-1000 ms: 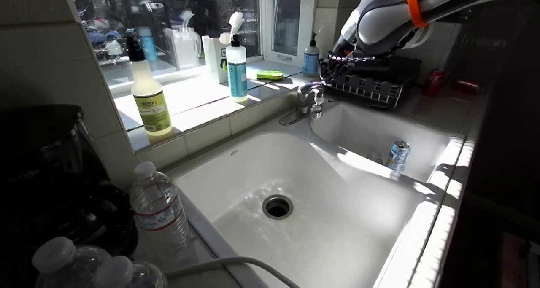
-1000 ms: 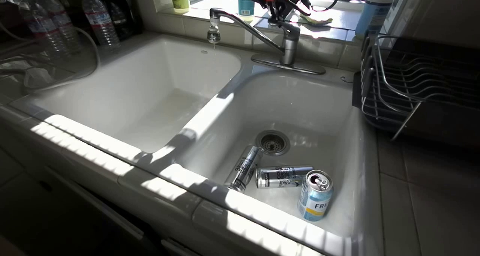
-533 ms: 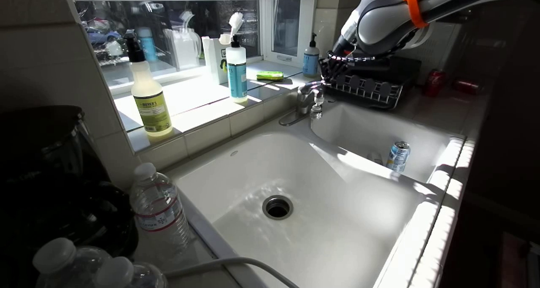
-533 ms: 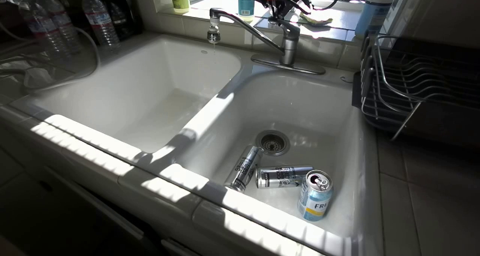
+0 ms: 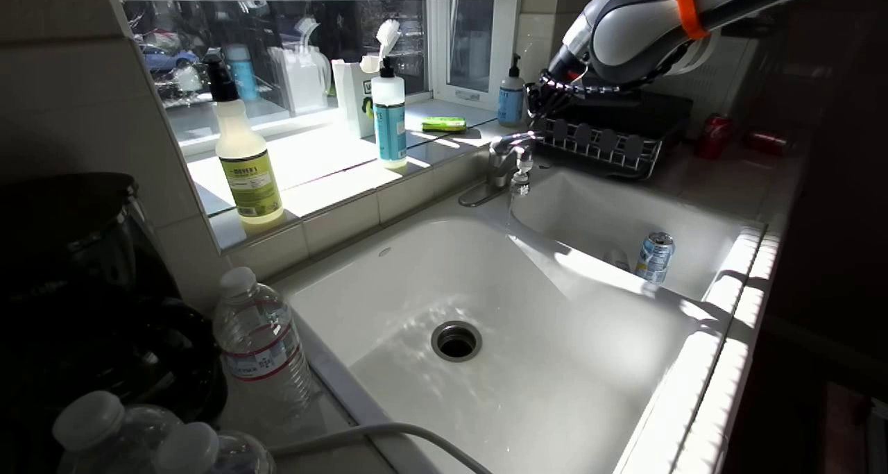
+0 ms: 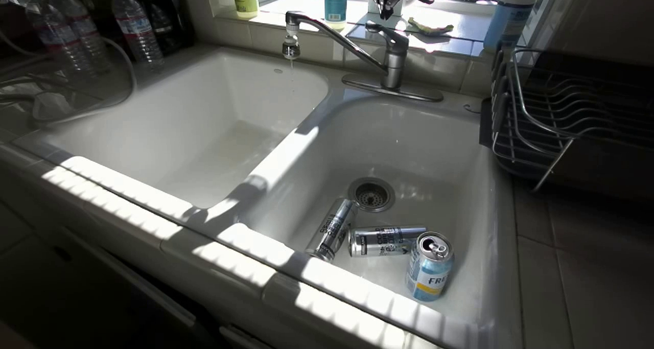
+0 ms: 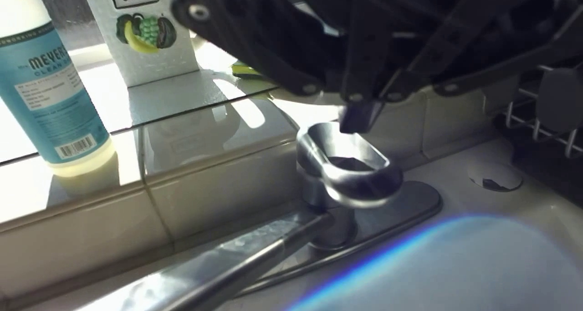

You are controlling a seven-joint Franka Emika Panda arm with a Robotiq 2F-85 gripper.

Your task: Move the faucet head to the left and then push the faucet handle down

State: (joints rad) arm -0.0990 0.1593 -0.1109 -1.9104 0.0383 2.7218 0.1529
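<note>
One slim chrome faucet head (image 6: 341, 39) | glossy, hollow-topped faucet handle (image 7: 357, 182) | black end effector (image 7: 360, 117) above it, jaws together

Faucet head (image 6: 347, 44), faucet handle (image 6: 388, 33): glossy metal. Sink (image 6: 424, 129): smooth, glossy. Bottle (image 5: 265, 345): ribbed plastic.
</note>
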